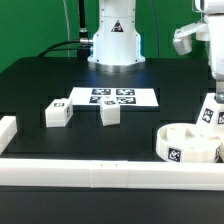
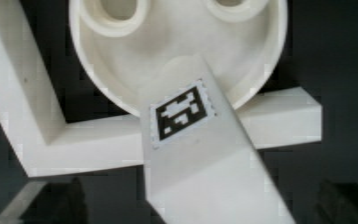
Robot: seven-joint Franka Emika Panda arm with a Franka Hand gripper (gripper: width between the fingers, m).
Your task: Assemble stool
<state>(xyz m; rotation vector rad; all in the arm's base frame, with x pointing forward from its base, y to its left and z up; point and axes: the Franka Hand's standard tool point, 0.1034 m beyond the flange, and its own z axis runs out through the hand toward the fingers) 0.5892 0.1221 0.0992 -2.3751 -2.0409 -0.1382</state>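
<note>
Seat (image 1: 190,150) is sitting flat on the table (image 1: 35,85) at the exterior view's right, tucked in just behind the front rail (image 1: 100,172), its ring opening facing up and a black-and-white tag showing on its outer wall. From the wrist view, the seat (image 2: 167,45) is filling the far half of the picture, with two rounded openings showing in its face. A tagged leg (image 1: 208,112) is standing tilted right at the seat's far rim, directly under the tool (image 1: 211,98), and in the wrist view that same leg (image 2: 197,140) is running as a long white bar straight toward the seat, its far end overlapping the seat's edge and a square tag showing on its face. The tool is hanging over that leg from the arm coming in at the exterior view's right edge, but it is standing wide open and is not gripping the leg. Moving outward, two more legs are lying loose near the middle of the table: the nearer-centre leg (image 1: 110,113) and the leftward leg (image 1: 57,113), well apart from the seat and a little apart from each other. Just behind them the marker board (image 1: 110,97) is lying flat. A side rail (image 1: 8,130) is sitting at the exterior view's left edge, and the robot base (image 1: 112,40) is standing at the back.
</note>
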